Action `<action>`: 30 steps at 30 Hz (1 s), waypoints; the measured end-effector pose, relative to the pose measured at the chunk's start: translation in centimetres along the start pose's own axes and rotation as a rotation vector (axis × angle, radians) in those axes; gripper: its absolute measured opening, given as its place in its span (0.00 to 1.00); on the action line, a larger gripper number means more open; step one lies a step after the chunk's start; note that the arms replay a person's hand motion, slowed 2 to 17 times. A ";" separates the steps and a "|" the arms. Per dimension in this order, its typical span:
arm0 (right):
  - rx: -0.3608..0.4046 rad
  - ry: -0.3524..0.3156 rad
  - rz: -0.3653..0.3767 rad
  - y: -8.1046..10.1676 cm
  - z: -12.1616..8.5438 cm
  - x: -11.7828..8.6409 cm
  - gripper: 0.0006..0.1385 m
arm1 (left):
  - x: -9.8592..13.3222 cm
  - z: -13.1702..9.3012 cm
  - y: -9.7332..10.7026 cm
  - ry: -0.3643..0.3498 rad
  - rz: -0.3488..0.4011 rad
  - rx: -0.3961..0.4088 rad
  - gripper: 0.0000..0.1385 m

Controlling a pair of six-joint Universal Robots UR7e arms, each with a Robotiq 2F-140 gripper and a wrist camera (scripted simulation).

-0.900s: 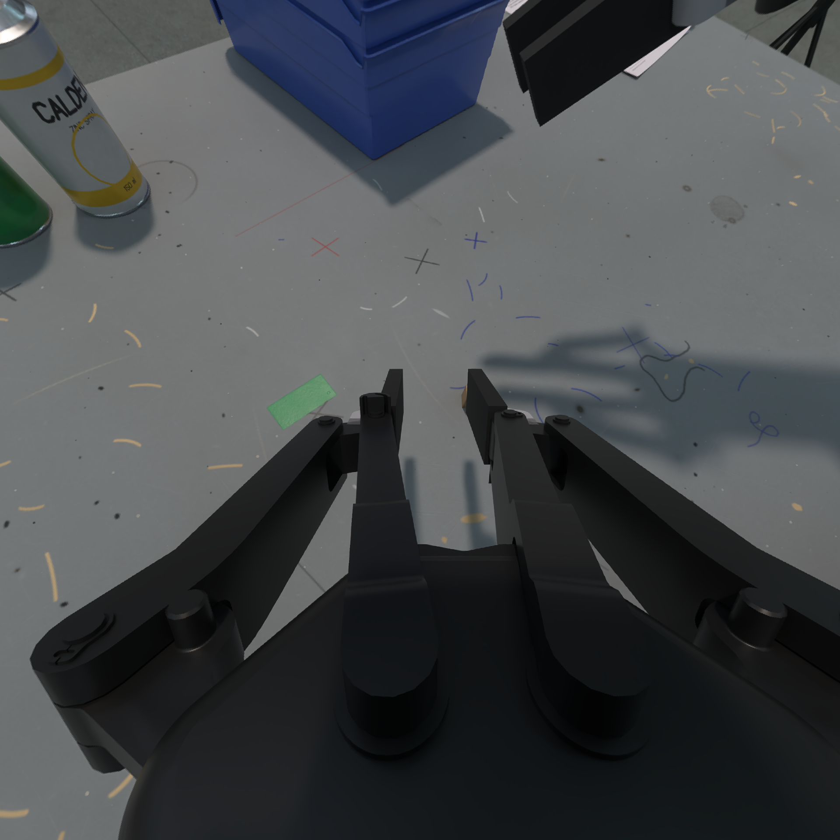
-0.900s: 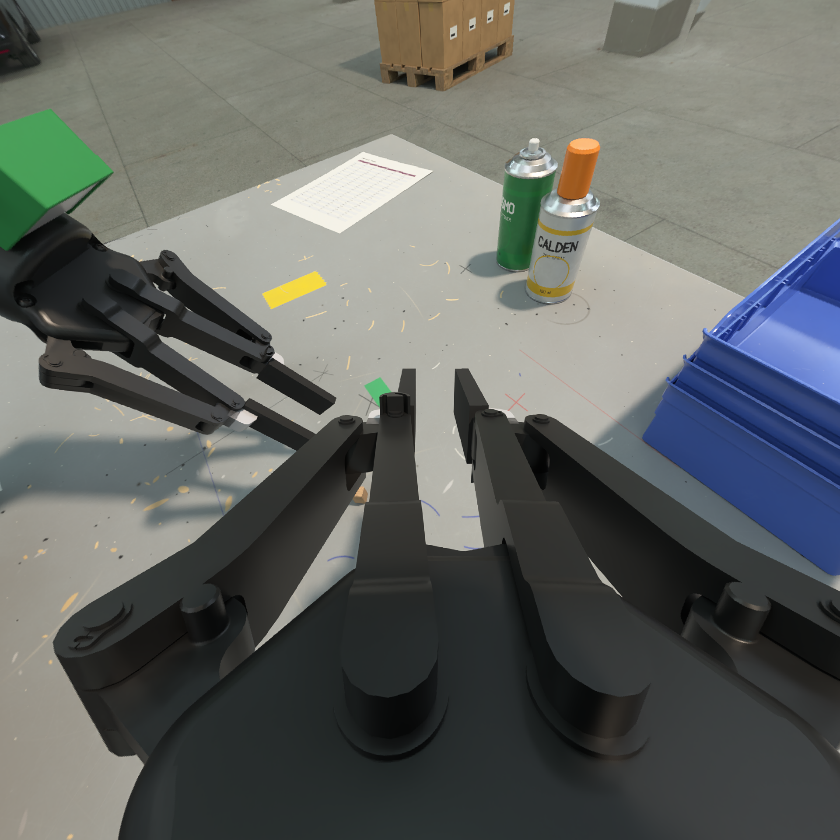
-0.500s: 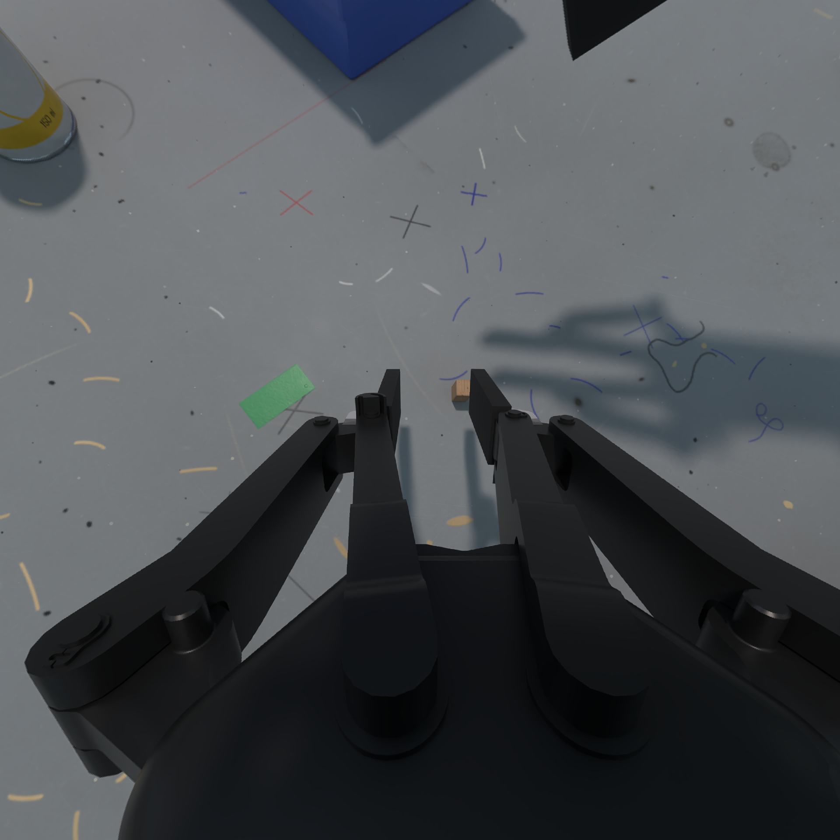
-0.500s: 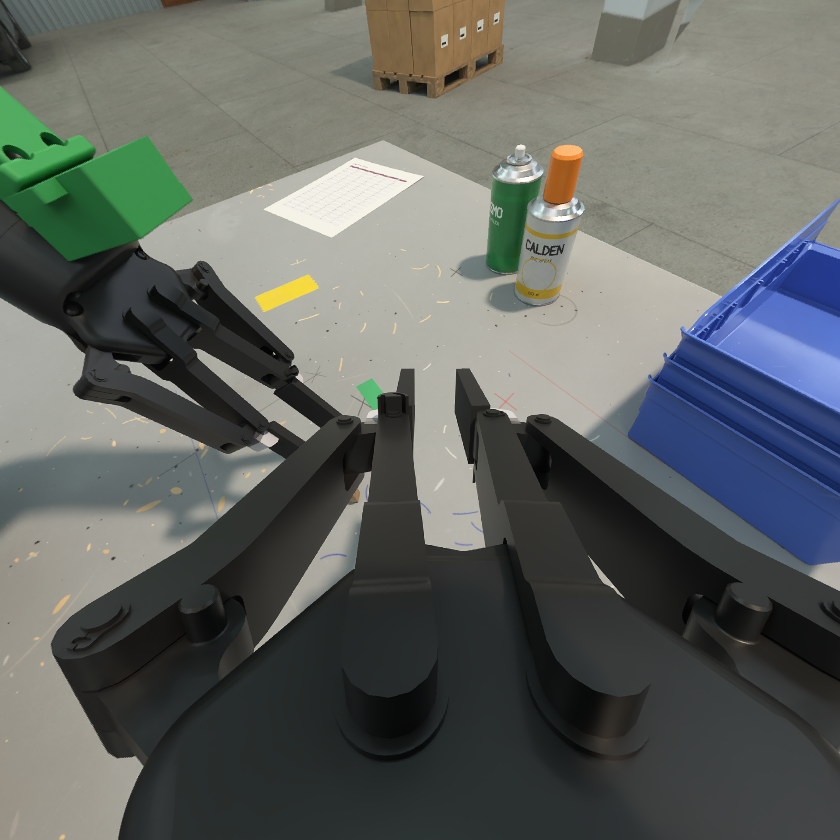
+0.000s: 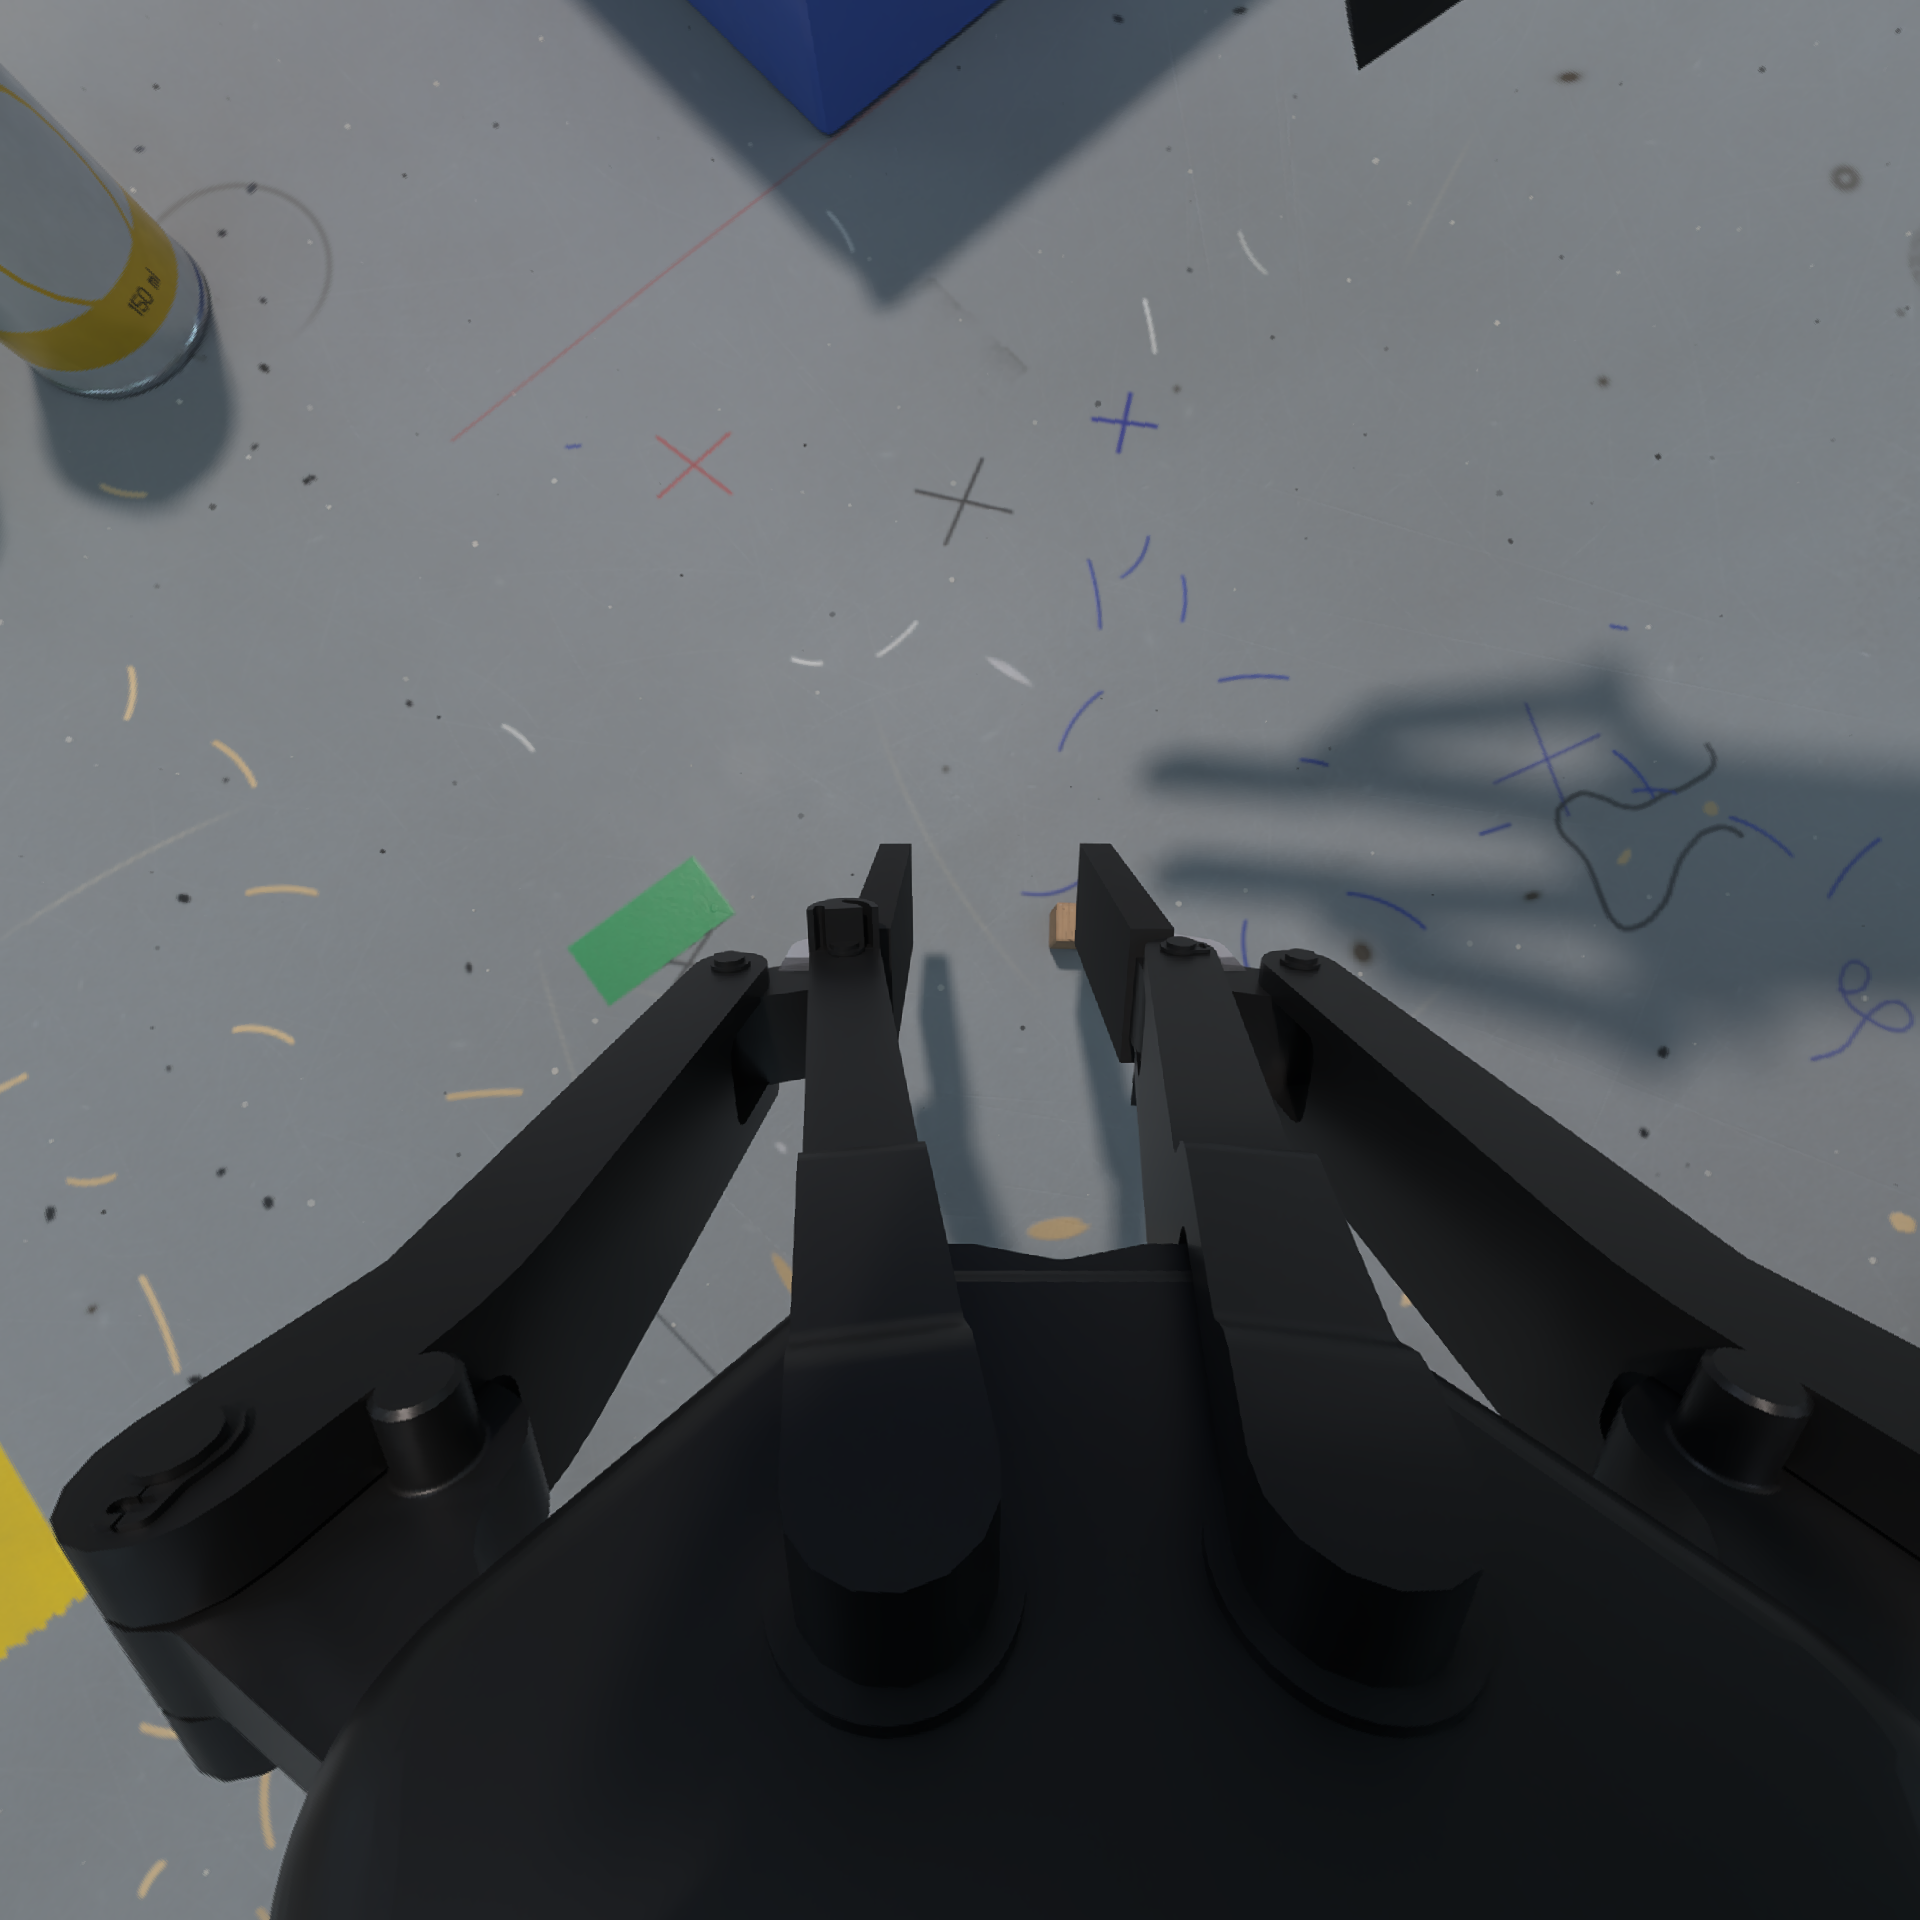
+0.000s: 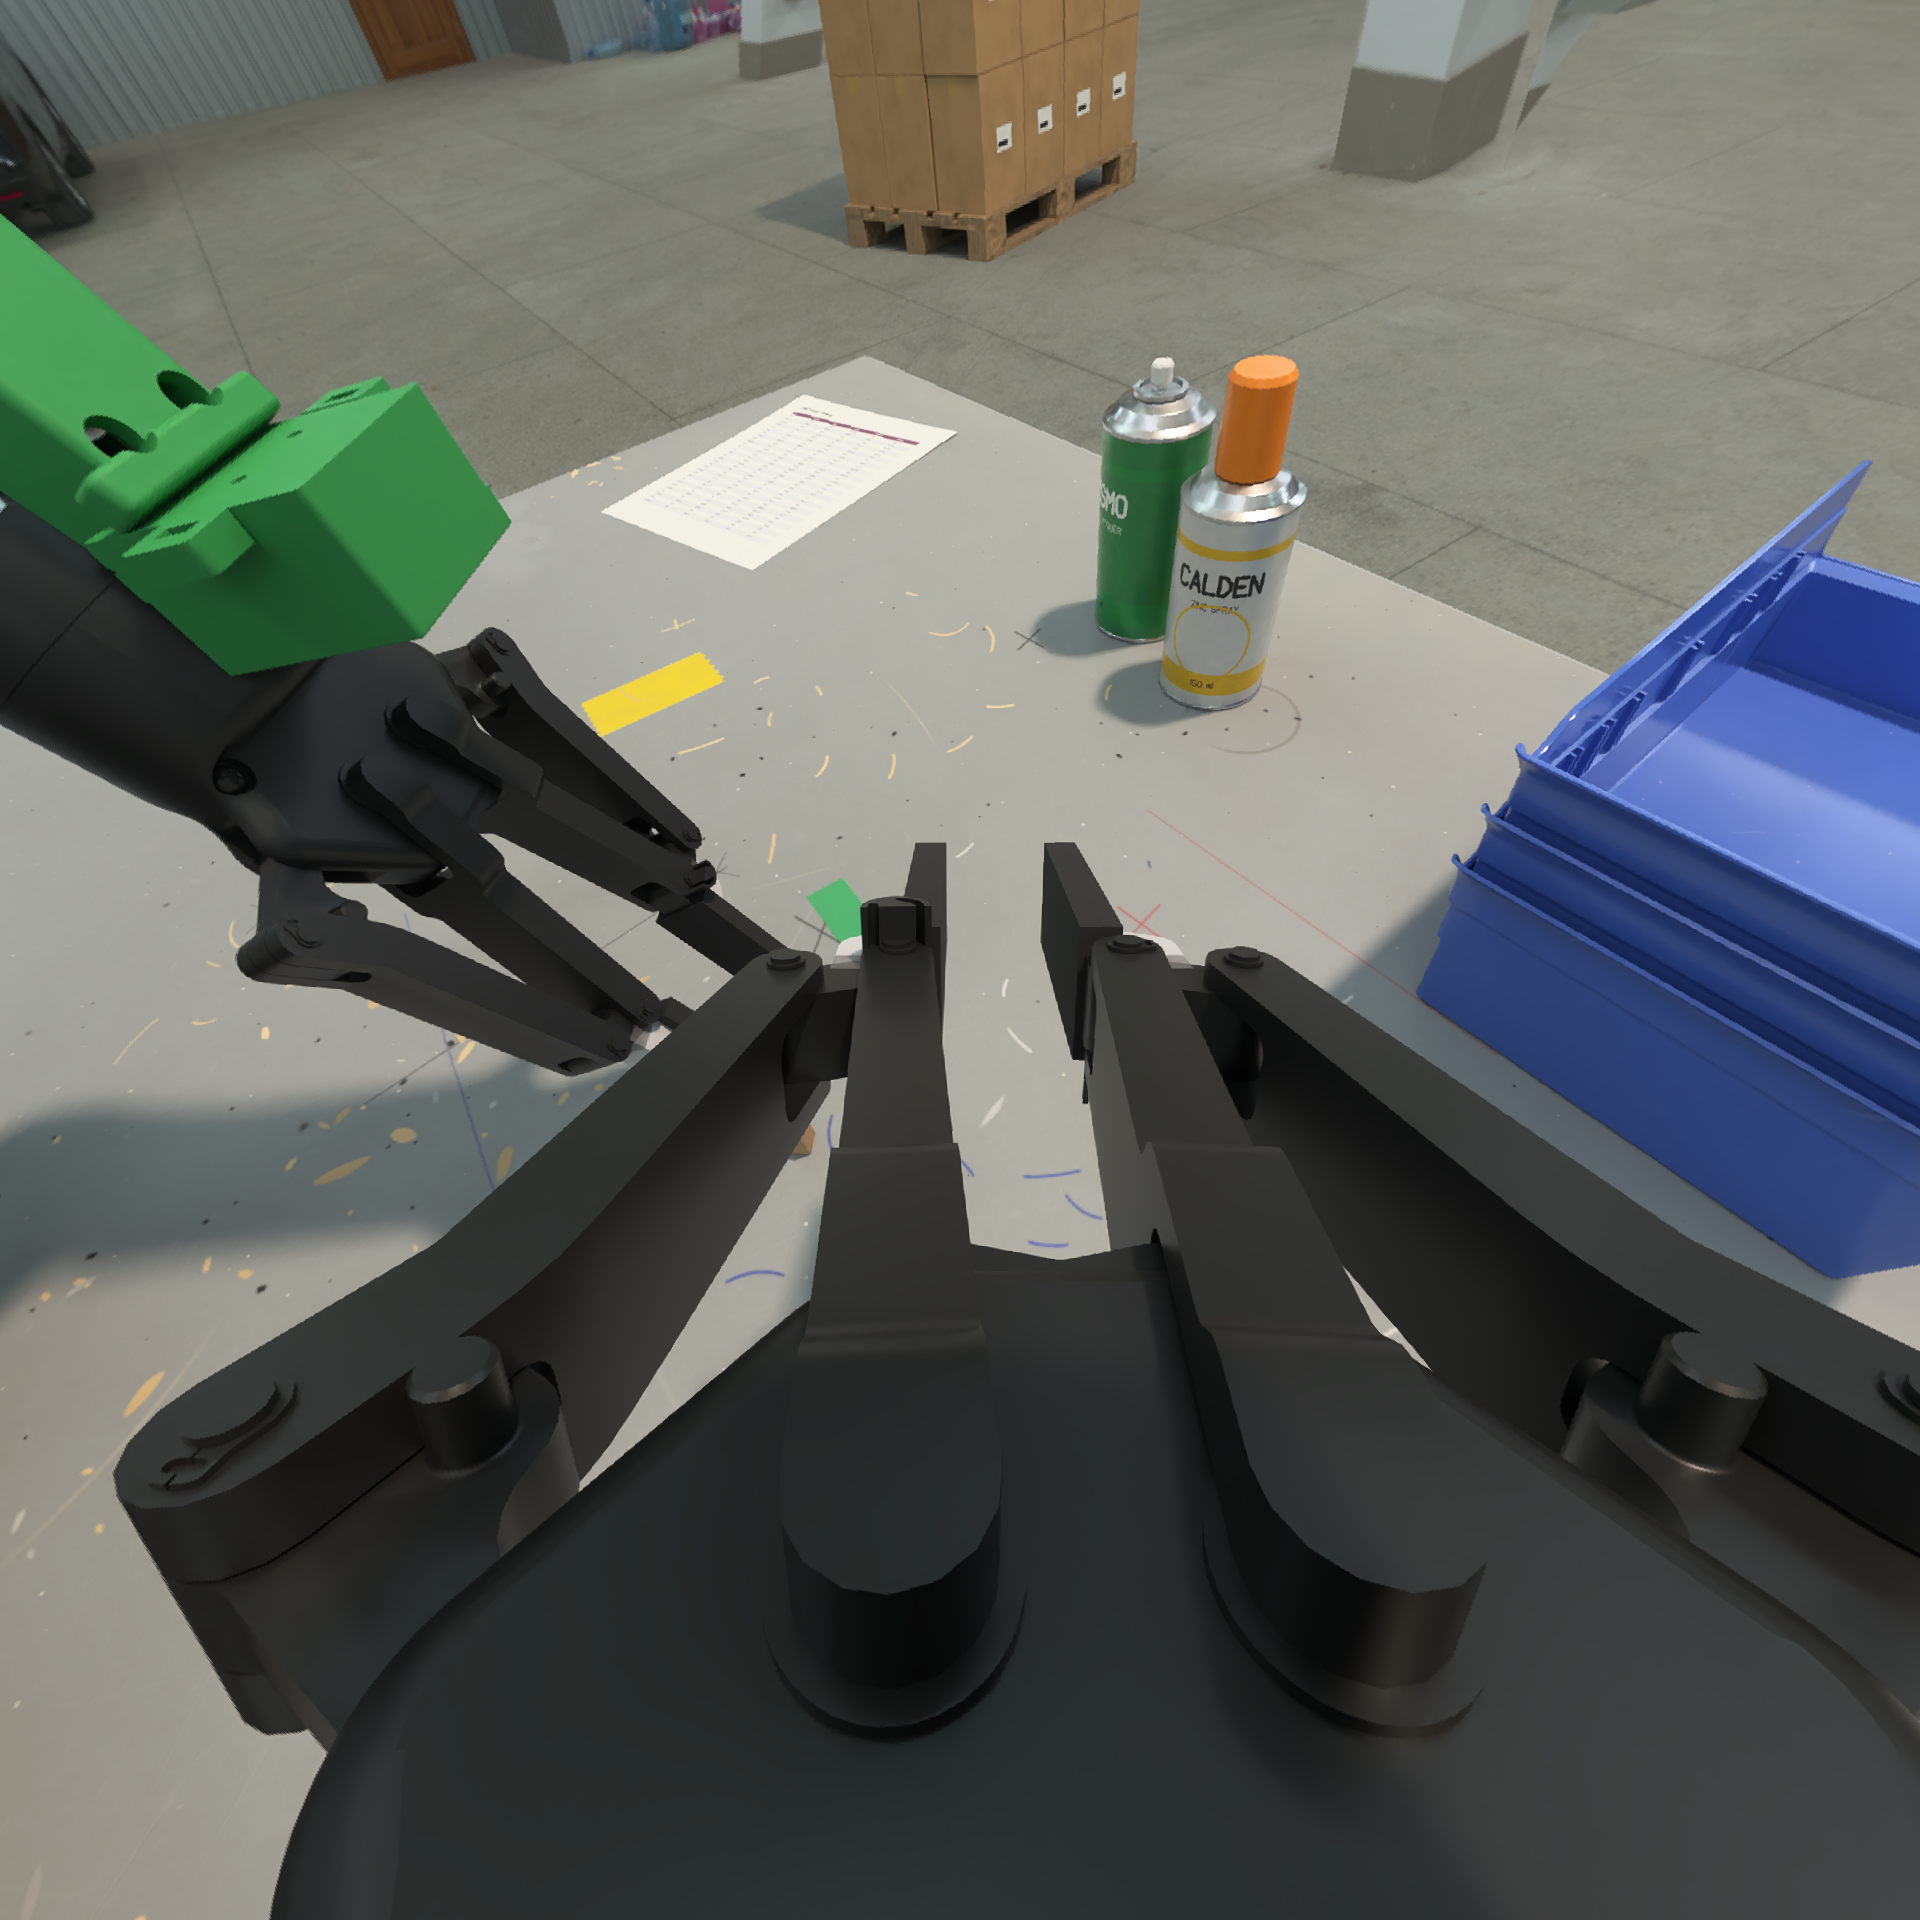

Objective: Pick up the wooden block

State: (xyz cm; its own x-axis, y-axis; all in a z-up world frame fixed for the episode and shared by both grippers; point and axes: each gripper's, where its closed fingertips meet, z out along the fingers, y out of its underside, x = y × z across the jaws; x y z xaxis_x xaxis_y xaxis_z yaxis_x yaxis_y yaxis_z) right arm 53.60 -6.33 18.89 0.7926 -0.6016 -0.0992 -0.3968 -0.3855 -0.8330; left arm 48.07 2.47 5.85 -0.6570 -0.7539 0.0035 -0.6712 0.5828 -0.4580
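The wooden block [image 5: 1061, 927] is a tiny tan cube on the grey table [image 5: 1351, 468]. In the left wrist view it lies between the fingers, close to the inner side of the right-hand finger [image 5: 1117, 904], which hides part of it. My left gripper [image 5: 995, 862] is open and empty, pointing down at the table above the block. In the right wrist view the left gripper [image 6: 717, 966] reaches in from the left, its tips hidden behind my right gripper's linkage. A sliver of the block [image 6: 804, 1143] peeks out there. My right gripper [image 6: 994, 862] is open and empty, above the table.
A blue bin [image 6: 1714, 883] stands at the right, and its corner shows in the left wrist view [image 5: 831, 62]. Two spray cans [image 6: 1226, 582] stand at the back. A green tape patch [image 5: 649, 930], a yellow tape patch [image 6: 652, 691] and a paper sheet [image 6: 779, 478] lie on the table.
My left gripper has come down and forward toward the table, and the block is still in view between its fingers. My right gripper has barely shifted. Both stay open.
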 end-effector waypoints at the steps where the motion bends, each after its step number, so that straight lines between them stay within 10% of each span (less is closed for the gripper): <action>1: 0.001 0.000 0.001 0.0 0.0 0.0 0.18 | 0.1 0.0 0.0 0.001 0.000 -0.003 0.31; 30: 0.032 0.020 0.033 -0.1 -1.4 1.3 0.18 | 1.7 0.6 0.4 0.040 -0.027 -0.003 0.33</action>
State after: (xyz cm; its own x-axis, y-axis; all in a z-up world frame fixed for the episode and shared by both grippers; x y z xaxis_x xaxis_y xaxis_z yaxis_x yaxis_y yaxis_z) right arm 53.99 -8.06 19.66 0.7697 -0.6277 -0.1167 -0.4078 -0.3428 -0.8463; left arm 46.91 1.24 5.17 -0.6516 -0.7568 0.0519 -0.6901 0.5629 -0.4549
